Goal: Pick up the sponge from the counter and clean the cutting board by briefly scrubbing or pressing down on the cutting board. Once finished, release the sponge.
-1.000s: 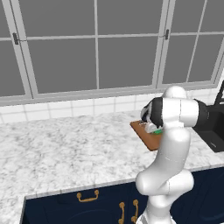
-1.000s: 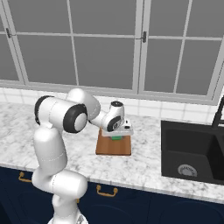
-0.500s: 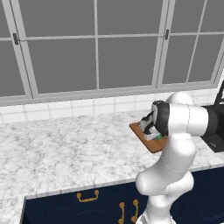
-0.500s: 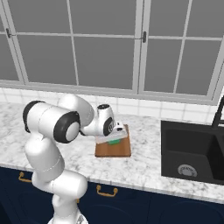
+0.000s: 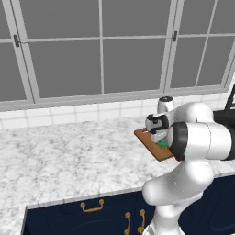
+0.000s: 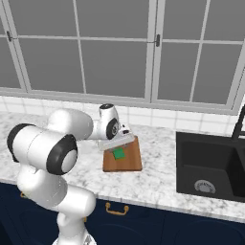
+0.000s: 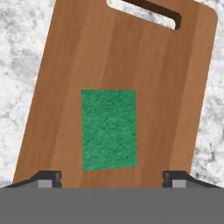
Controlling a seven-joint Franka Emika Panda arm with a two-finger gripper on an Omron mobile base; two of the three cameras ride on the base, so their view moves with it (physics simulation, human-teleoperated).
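The brown cutting board [image 7: 131, 65] lies on the speckled counter [image 7: 17, 52], its slot handle at the top of the hand view. The green-topped sponge [image 7: 108, 129] rests flat on the board's middle, free of the fingers. My gripper [image 7: 111, 179] hovers above it, open, with its two fingertips [image 7: 48, 178] spread wider than the sponge. In the right base view the gripper [image 6: 119, 142] hangs just over the sponge [image 6: 118, 153] on the board [image 6: 131, 161]. In the left base view the sponge [image 5: 162, 143] shows as a green patch on the board [image 5: 150, 143], partly hidden by my arm.
A black sink [image 6: 210, 162] with a dark faucet [image 6: 238, 125] is set into the counter [image 6: 158, 179] to the board's right. A tiled backsplash and large windows [image 6: 115, 52] run behind. Navy cabinets with brass handles [image 5: 92, 206] stand below.
The arm's elbow has swung around and the hand has lifted slightly. The sponge, earlier under the fingers, now lies free on the board.
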